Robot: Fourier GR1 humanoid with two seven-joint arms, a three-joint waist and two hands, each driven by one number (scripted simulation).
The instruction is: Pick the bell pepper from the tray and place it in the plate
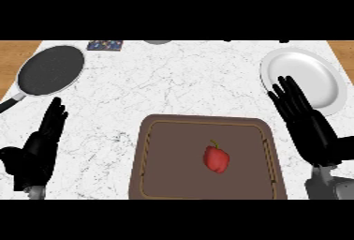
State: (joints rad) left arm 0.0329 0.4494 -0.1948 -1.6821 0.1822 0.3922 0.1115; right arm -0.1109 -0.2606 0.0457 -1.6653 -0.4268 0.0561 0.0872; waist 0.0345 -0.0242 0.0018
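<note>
A white marble counter (173,79) with fine grey veins fills the view. Wooden surface (17,51) shows at its far left and far right corners. A dark frying pan (50,70) lies at the counter's far left, a small patterned square (105,45) beside it.

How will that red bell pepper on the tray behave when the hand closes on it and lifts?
The bell pepper looks rounded and glossy, so it may slip or roll under the fingers. It lies on its side on the flat tray, so a nudge could slide it. It is probably light for its size. Both hands are open, clear of it.
</note>
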